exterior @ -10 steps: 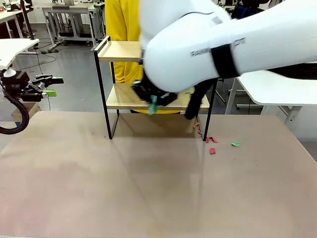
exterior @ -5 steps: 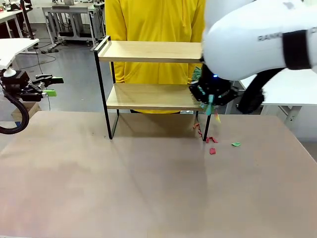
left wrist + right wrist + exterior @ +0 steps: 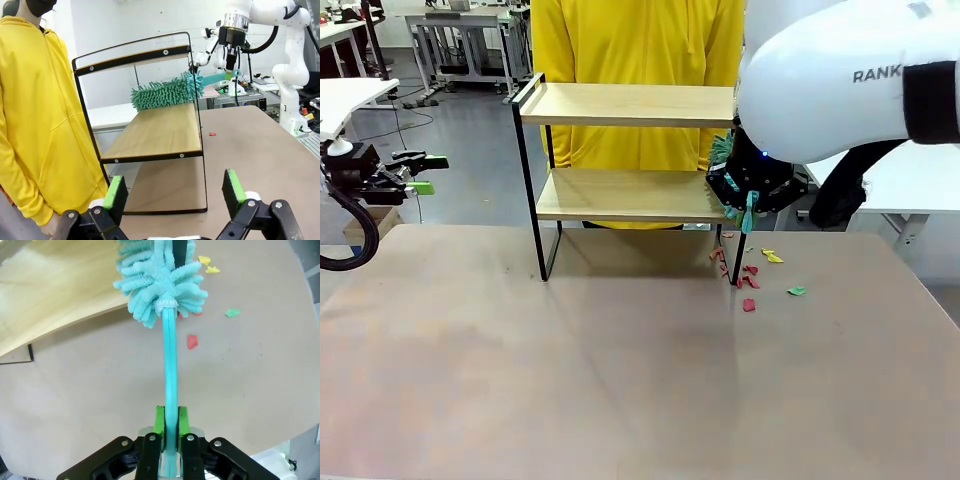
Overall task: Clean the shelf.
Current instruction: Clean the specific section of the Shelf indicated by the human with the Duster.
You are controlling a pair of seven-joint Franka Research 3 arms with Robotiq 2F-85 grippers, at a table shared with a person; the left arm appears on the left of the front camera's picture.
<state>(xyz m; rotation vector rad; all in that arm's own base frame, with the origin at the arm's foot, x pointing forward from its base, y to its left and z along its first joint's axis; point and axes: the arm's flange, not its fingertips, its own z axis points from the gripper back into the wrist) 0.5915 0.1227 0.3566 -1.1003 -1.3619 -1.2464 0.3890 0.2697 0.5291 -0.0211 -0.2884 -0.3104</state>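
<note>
Pinch of right gripper [image 3: 169, 427] on teal duster [image 3: 161, 282] handle, pads pressed to it, fluffy head straight ahead of the fingers at the end of the shelf [image 3: 620, 195] lower board. Coloured scraps [image 3: 192, 341] on table [image 3: 570, 380] just past that head. Wide spread of left gripper [image 3: 173, 187], holding nothing, shelf ahead and apart.
</note>
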